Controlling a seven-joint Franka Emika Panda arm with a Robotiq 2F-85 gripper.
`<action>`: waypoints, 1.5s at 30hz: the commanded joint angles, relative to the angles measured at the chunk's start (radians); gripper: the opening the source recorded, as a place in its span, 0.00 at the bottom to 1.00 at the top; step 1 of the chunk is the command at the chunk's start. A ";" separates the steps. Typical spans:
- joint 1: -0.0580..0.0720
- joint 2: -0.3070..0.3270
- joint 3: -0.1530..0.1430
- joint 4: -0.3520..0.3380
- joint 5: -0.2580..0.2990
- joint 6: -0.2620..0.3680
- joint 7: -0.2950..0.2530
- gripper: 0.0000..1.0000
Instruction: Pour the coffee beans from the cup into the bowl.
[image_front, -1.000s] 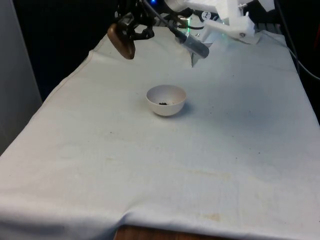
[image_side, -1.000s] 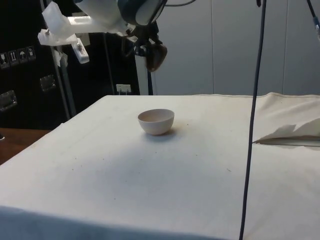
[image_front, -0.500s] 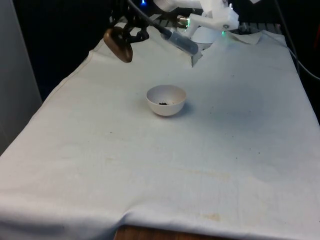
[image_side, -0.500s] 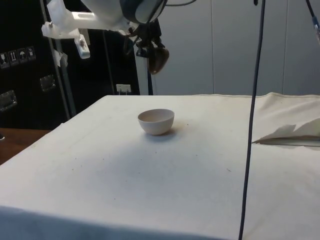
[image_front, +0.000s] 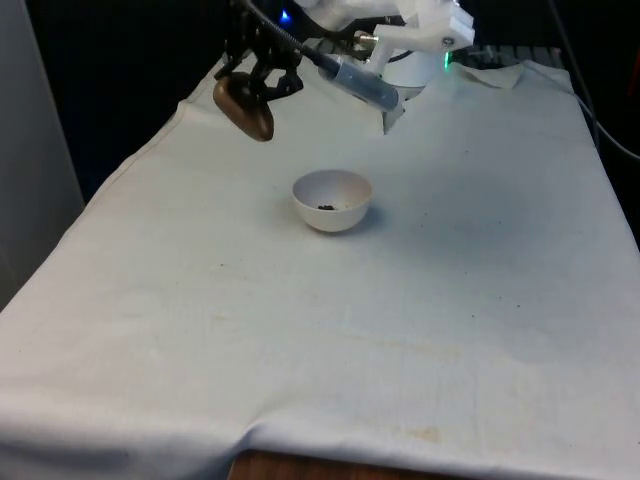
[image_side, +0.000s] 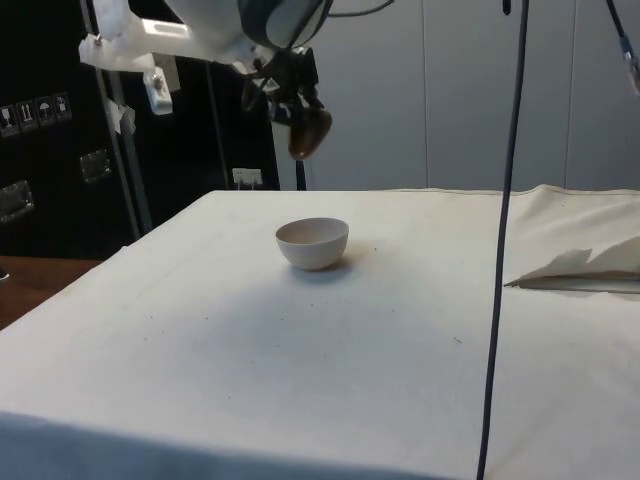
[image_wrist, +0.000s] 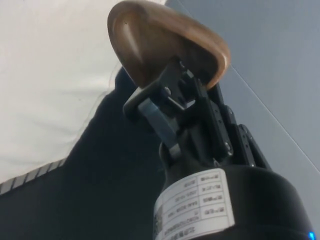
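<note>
— Dropped a little and swung back toward the tabletop's middle since half a second ago: gripper (image_front: 262, 78) clamped on the rim of the brown cup (image_front: 245, 107), wall pinched between the fingers (image_wrist: 159, 118), tipped hard over on its side.

— And placed where?

— Hanging high above the far edge of the tabletop (image_front: 420, 330), toward the corner on the front view's left. White bowl (image_front: 332, 200) well apart, nearer the middle, with a few dark coffee beans (image_front: 326, 207) already lying in its bottom.

— So the pour looks mostly done?

— Probably not, though cup's inside hidden. For a clean pour: bring the lip over the bowl's centre before tipping further, keep low above the rim, rotate slowly, hold the pinch firm so nothing slips or scatters onto the cloth.
</note>
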 joint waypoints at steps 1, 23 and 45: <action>-0.004 0.015 0.006 0.015 0.022 0.010 -0.015 0.04; 0.004 0.110 0.026 0.105 0.124 0.069 -0.056 0.04; 0.008 0.129 0.017 0.109 0.221 0.156 -0.129 0.04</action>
